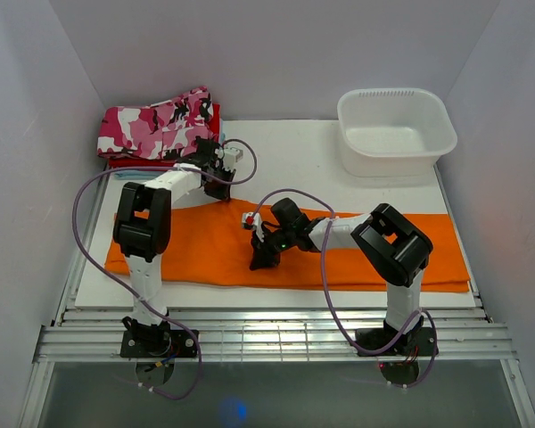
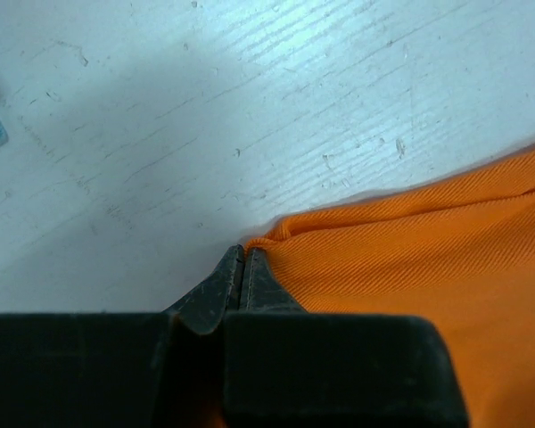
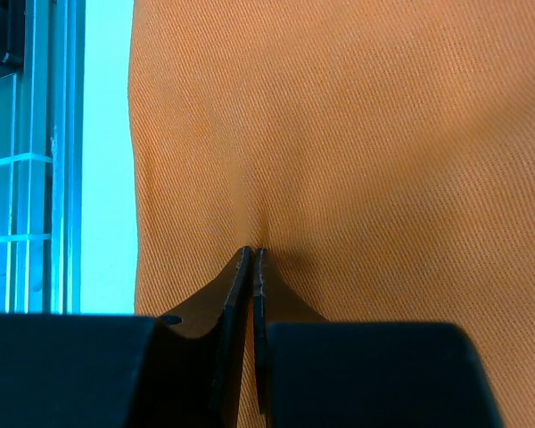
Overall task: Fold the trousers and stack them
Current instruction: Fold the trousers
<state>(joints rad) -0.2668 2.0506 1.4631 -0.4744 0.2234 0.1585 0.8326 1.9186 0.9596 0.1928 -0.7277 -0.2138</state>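
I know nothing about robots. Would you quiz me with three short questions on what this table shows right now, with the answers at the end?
1. True or false: the trousers lie inside the tub.
2. Which garment lies on top at the far left?
A) camouflage garment
B) striped shirt
C) blue jeans
3. In a word or two: what is the right gripper pinching?

Key
1. False: they are spread flat across the middle, well apart from the tub.
2. A
3. The trousers: its jaws are shut and the orange cloth puckers at their tips.
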